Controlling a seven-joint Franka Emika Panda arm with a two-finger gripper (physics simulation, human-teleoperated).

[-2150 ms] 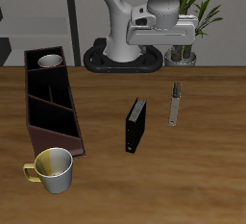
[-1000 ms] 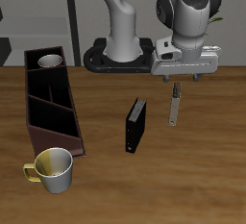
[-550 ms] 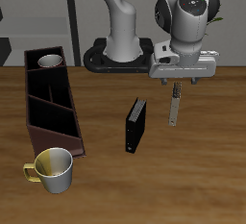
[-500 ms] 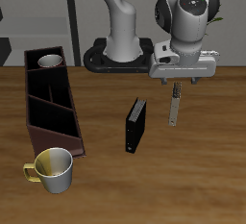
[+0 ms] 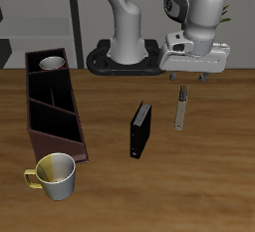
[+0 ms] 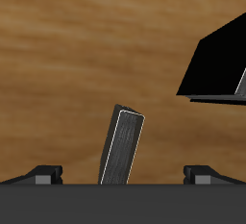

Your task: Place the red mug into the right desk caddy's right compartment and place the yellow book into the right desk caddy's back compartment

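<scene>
One yellow-and-white mug (image 5: 56, 175) stands nearest the table's front edge, beside the right desk caddy (image 5: 52, 105). Farther back, a black book (image 5: 140, 129) and the yellow book (image 5: 181, 108) stand on the table. Above the yellow book, the gripper (image 5: 192, 80) hangs with jaws spread wide, holding nothing. The red mug (image 5: 51, 65) sits in the caddy's rearmost section.

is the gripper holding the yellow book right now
No. The yellow book stands on the table, and the gripper hovers above it with nothing between its fingers.

The robot arm (image 5: 129, 17) is glossy white with rounded grey joints on a black base plate (image 5: 120, 61); its claw (image 5: 193, 80) has a pale boxy body and short dark fingers (image 6: 45, 173).
</scene>
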